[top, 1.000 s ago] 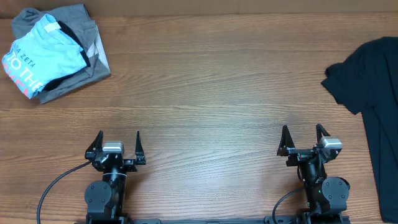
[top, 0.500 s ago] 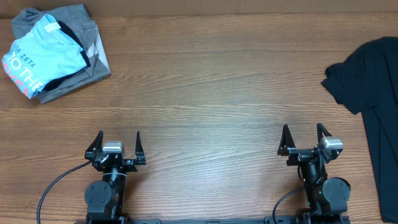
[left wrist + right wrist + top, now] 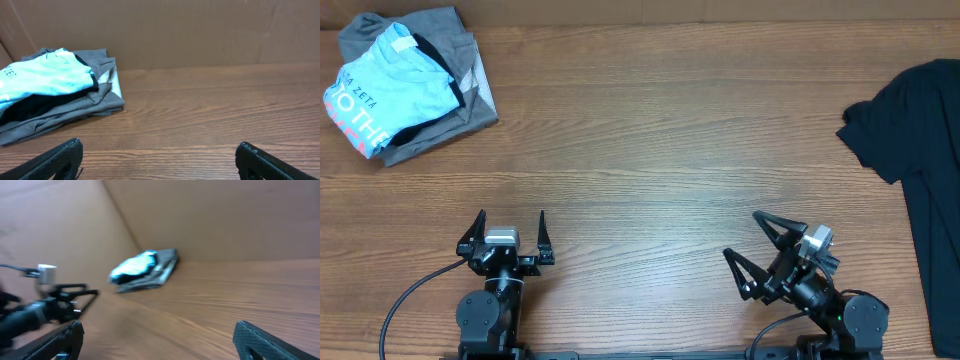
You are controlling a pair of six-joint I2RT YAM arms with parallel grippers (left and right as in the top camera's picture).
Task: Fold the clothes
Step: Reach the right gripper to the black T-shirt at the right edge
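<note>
Left jaws: wide apart, nothing between them, aimed straight out over the bare worktop [image 3: 650, 150] from the left arm [image 3: 488, 305]. Parked posture, I judge.

Right jaws: also spread and empty, but angled toward the left side. The right wrist view, smeared, looks across at the left arm and the far pile, so the right arm [image 3: 840, 312] faces away from its nearest target.

Black T-shirt [image 3: 930, 140]: unfolded at the right edge of the worktop, one sleeve pointing inward and the rest cut off by the overhead frame. Well apart from both jaws.

Far-left corner: light blue printed shirt [image 3: 390, 85] on the grey garment [image 3: 470, 110], stacked out of the way.

Fold not yet begun. The shirt likely needs dragging to centre.
</note>
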